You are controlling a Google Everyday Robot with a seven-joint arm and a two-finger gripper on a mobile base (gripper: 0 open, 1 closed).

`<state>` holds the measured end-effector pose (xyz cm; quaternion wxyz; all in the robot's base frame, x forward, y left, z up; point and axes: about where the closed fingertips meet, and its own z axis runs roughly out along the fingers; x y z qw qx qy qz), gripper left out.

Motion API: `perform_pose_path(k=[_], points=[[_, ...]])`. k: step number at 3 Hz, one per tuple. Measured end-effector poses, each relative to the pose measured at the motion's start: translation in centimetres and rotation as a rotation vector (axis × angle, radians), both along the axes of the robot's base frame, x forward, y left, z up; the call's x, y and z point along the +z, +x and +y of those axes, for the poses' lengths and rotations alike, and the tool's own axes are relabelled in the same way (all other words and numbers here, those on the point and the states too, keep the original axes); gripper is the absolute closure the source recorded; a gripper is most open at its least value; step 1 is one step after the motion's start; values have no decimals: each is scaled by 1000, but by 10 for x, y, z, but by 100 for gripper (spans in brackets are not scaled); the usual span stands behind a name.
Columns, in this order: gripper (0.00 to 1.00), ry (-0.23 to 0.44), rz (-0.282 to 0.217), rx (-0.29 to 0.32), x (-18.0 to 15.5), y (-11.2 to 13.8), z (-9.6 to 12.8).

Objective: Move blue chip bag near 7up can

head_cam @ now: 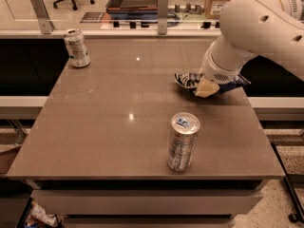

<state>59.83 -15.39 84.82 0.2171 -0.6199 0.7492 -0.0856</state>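
Now, blue chip bag (186, 80): lies crumpled on the far right part of the worktop (118, 127), close to its right edge and partly hidden under the gripper.
7up can (77, 48): stands upright at the far left corner, well apart from the bag, so the whole crossing is left to do.
Risk, grip: slick, crumpled foil may slide out of a shallow pinch, and the bag would then drop short of the can.
Risk, edge: a sideways nudge to the right could push the bag off the worktop, since it lies so near that edge.
Risk, arrival: coming in low and fast at the far left could knock the 7up can over or roll it off the corner.
Risk, slim silver can (183, 141): stands upright near the front, off the straight line to the left; only a wide swing should reach it.
Gripper (207, 86): down on the bag, touching its top.
Jaws: they are shut, holding the foil.
Arm (256, 27): comes in from the upper right, bent downward to the bag.
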Motion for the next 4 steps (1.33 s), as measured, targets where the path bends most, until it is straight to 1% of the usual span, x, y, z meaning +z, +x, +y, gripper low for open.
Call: perform_pose_path(k=[1,2,3,4], points=[[100,6,-82,93,30,28,34],[100,9,-187,183,68,60,81],[100,38,-248,267,93,85,123],[100,109,-246,369,92,105,163]])
